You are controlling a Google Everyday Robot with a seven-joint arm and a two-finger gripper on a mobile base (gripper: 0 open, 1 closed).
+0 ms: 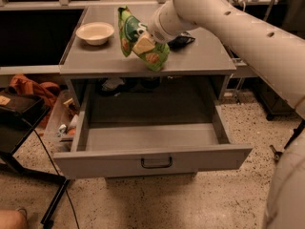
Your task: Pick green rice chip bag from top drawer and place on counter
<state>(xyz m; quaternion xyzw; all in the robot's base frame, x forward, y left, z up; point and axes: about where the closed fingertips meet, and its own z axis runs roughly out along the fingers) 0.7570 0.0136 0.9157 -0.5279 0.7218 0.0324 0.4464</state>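
Note:
The green rice chip bag hangs tilted in the air just above the counter, over its front middle. My gripper is shut on the bag's middle, with one tan finger showing against the bag. The white arm reaches in from the upper right. The top drawer is pulled fully open below the counter, and its grey inside holds a few things at the back left. Its dark bar handle is on the front panel.
A white bowl sits at the counter's back left. A dark object lies on the counter behind the arm. A black stand and an orange cloth are on the floor to the left of the cabinet.

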